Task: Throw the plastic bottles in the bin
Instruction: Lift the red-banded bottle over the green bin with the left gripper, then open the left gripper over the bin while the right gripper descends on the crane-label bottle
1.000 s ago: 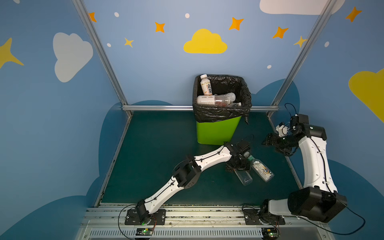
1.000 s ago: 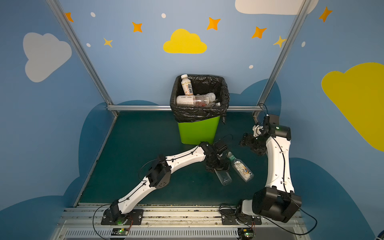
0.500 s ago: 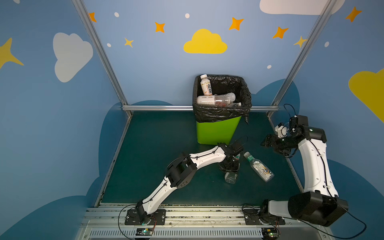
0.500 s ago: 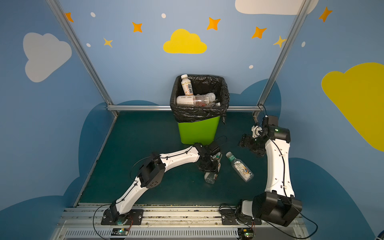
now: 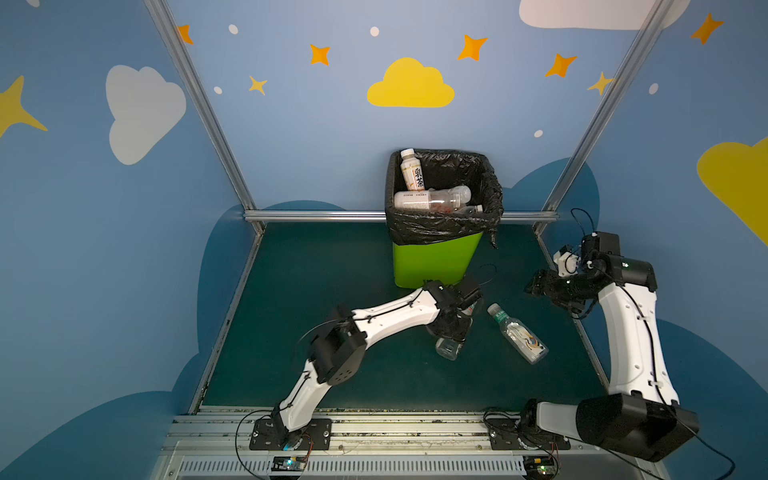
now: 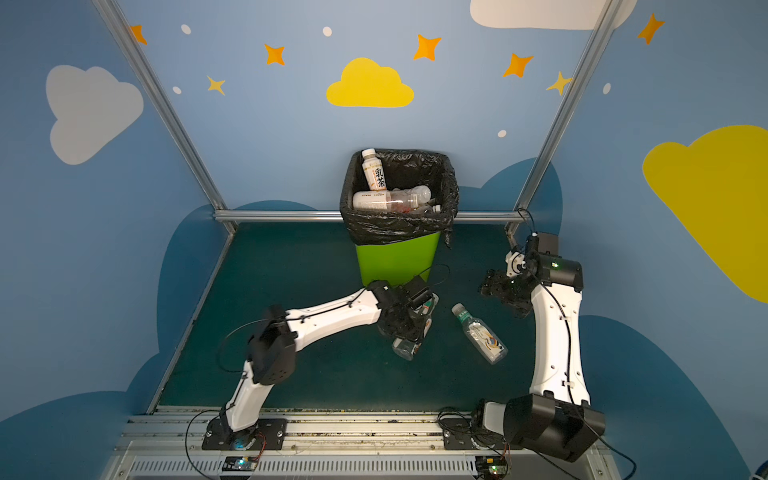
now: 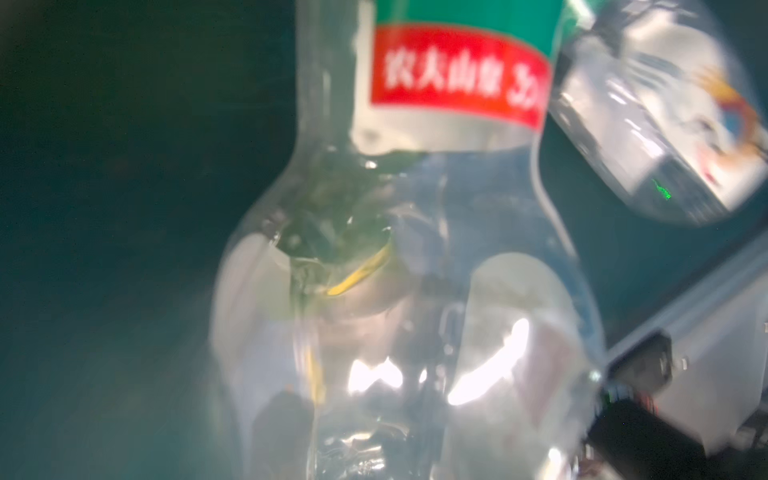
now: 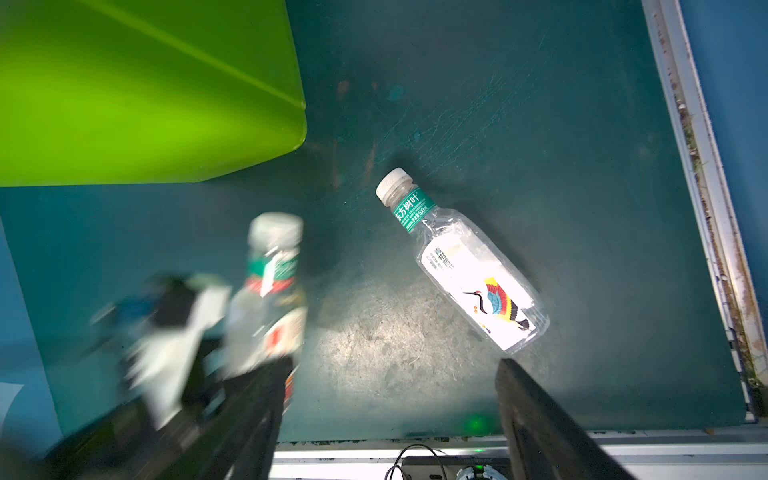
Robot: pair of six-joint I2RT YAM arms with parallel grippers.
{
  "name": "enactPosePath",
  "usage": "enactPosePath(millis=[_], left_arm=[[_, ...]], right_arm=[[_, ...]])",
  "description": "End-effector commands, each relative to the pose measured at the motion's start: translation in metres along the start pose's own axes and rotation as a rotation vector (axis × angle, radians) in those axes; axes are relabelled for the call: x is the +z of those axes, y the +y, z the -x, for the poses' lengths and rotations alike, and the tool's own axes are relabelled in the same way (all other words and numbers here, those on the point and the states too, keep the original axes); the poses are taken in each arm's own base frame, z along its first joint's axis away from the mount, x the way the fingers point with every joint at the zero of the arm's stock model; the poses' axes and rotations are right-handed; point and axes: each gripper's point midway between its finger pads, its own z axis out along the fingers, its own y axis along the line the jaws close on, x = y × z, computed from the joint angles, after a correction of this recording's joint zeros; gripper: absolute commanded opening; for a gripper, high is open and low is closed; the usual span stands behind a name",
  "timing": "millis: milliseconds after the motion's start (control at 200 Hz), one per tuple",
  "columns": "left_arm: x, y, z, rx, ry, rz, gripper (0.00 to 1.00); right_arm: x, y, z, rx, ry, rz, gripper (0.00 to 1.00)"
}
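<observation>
In both top views the green bin, lined in black, is seen at the back of the floor, with several bottles already inside. The left gripper, spread wide a second ago, is now clamped on a clear bottle, which has been moved leftward, away from the bottle with the crane picture lying flat nearby. The right gripper is held wide and empty. White lettering on the held bottle's red label band is shown only in the left wrist view, blurred
</observation>
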Motion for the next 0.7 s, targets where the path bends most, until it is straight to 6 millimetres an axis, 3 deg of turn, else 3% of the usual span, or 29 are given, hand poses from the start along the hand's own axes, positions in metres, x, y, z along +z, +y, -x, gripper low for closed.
enactPosePath(millis=[0, 195, 270, 335, 406, 506, 636, 661, 691], left_arm=[[-0.096, 0.008, 0.002, 0.063, -0.255, 0.022, 0.52], [-0.261, 0.050, 0.001, 0.039, -0.831, 0.017, 0.52], [-0.314, 0.062, 0.010, 0.083, -1.008, 0.067, 0.53], [-0.348, 0.066, 0.029, 0.136, -1.077, 0.102, 0.52], [-0.367, 0.071, 0.065, 0.189, -1.089, 0.105, 0.52], [-0.389, 0.080, 0.135, 0.222, -1.111, 0.061, 0.50], [-0.375, 0.082, 0.220, 0.306, -1.084, 0.054, 0.51], [-0.371, 0.083, 0.232, 0.315, -1.083, 0.055, 0.59], [-0.370, 0.084, 0.245, 0.317, -1.088, 0.050, 0.89]], right_arm=[[-0.008, 0.001, 0.000, -0.006, -0.061, 0.000, 0.80], [-0.034, 0.009, 0.014, -0.024, -0.247, 0.012, 0.80], [-0.047, 0.015, 0.019, -0.032, -0.311, 0.021, 0.80], [-0.058, 0.021, 0.023, -0.034, -0.353, 0.038, 0.80], [-0.067, 0.029, 0.029, -0.037, -0.377, 0.059, 0.80], [-0.077, 0.039, 0.038, -0.035, -0.388, 0.074, 0.80], [-0.082, 0.047, 0.047, -0.032, -0.384, 0.078, 0.80], [-0.081, 0.048, 0.047, -0.028, -0.382, 0.079, 0.80], [-0.080, 0.050, 0.047, -0.025, -0.377, 0.085, 0.80]])
